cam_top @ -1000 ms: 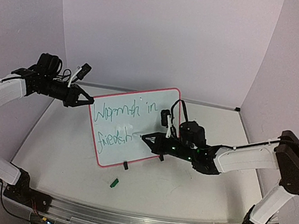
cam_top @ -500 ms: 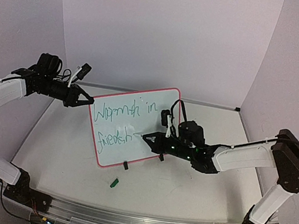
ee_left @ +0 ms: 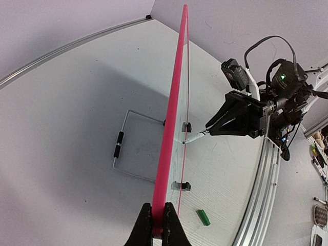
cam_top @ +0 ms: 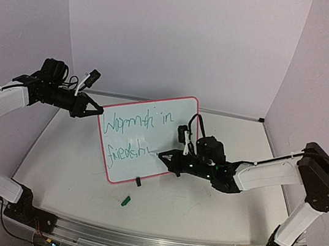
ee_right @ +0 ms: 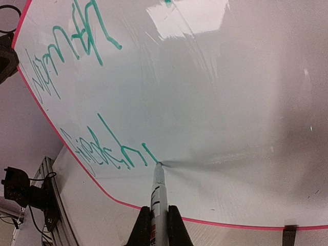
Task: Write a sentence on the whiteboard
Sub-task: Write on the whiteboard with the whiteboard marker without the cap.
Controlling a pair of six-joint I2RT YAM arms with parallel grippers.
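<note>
The whiteboard, white with a pink-red frame, stands tilted in the middle of the table. My left gripper is shut on its left edge; in the left wrist view the jaws pinch the pink frame. My right gripper is shut on a marker whose tip touches the board at the end of the lower line. The sentence is green script in two lines; the upper line reads roughly "Warmth in", and the lower one breaks off after "friendshi".
A green marker cap lies on the table in front of the board, also seen in the left wrist view. A wire stand lies behind the board. Black clip feet hold its lower edge. Walls enclose the table.
My right gripper has drawn the marker a little down and to the right, adding a short stroke after the "h". The left arm and the board have stayed put.
</note>
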